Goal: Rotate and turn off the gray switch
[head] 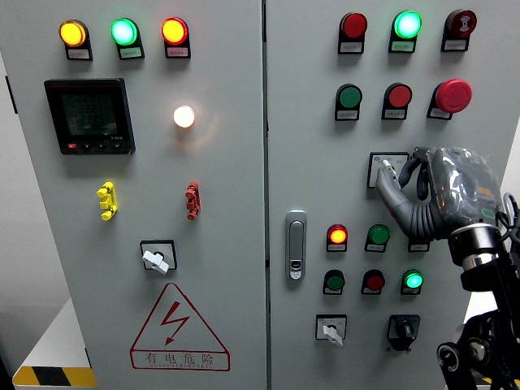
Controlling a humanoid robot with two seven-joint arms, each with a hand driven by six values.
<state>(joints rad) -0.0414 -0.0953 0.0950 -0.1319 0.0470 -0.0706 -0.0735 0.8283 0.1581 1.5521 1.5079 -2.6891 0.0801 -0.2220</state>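
Observation:
The gray rotary switch (384, 168) sits in a square plate on the right cabinet door, below the green and red push buttons. My right hand (398, 172) comes in from the lower right, wrapped in a clear cover. Its thumb reaches up from below and its fingers (416, 162) curl in from the right, pinching the switch's knob. Much of the plate and part of the knob are hidden by the hand. The left arm does not show.
Indicator lamps and push buttons surround the switch, with a red mushroom button (452, 96) just above the hand. Two more gray switches (154, 259) (331, 331), a black selector (402, 329) and the door handle (296, 244) lie lower down.

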